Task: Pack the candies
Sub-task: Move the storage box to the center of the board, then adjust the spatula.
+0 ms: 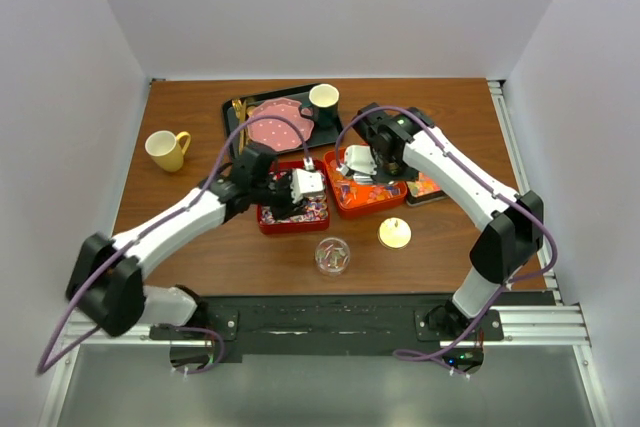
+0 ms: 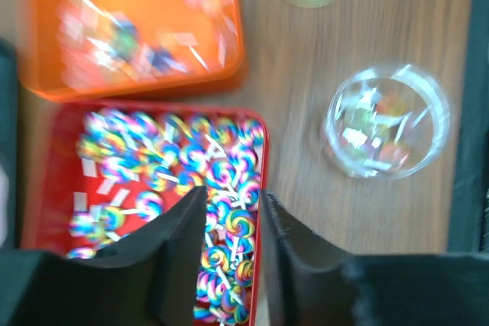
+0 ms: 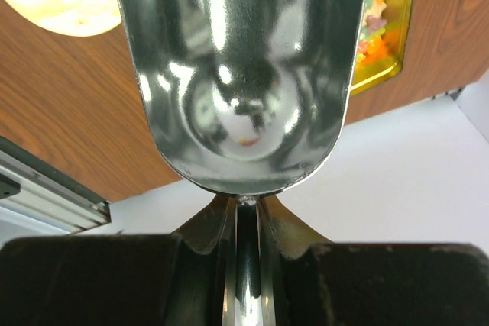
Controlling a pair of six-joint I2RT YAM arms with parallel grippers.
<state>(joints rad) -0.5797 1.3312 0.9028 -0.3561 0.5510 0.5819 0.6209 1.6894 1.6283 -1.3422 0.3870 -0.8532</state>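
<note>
Scoop (image 3: 237, 74) status? (Operator)

Polished steel with a rounded trough. The bowl shows only reflections, so it is judged empty. Its thin handle is clamped between the closed fingers of the right gripper (image 3: 243, 215). The long axis runs straight out from the wrist. (Technician)

Left gripper (image 2: 231, 198)? (Operator)

Jaws parted narrowly, with nothing between them. Its fingers (image 2: 179, 250) are black and wedge-shaped. (Technician)

Location of the candies? (Operator)

Three shallow trays.
- **Swirled lollipops** (image 2: 153, 166): small glossy discs on thin white sticks. They fill the red tray (image 2: 47, 188), directly beneath the left gripper.
- **Orange-red pieces** (image 2: 145, 28): blurred, apparently in crinkly wrapping. They lie in the orange tray (image 2: 235, 43) beside the red one, under the scoop in the top view.
- **Tiny yellow-orange pieces** (image 3: 378, 17): these sit in a gold-rimmed tray (image 3: 382, 78) farther right. (Technician)

Controlling relation for the coming move? (Operator)

A clear plastic cup (image 1: 332, 256), holding a few coloured pieces, stands on the wooden table (image 1: 200, 237). It is nearer the arm bases than the trays, between both arms, near a pale yellow disc (image 1: 394, 234). Judged: the left gripper is the nearer to the lollipops but is tilted well off vertical. Their sticks lie in every direction, so no single grasp axis applies. (Technician)
</note>
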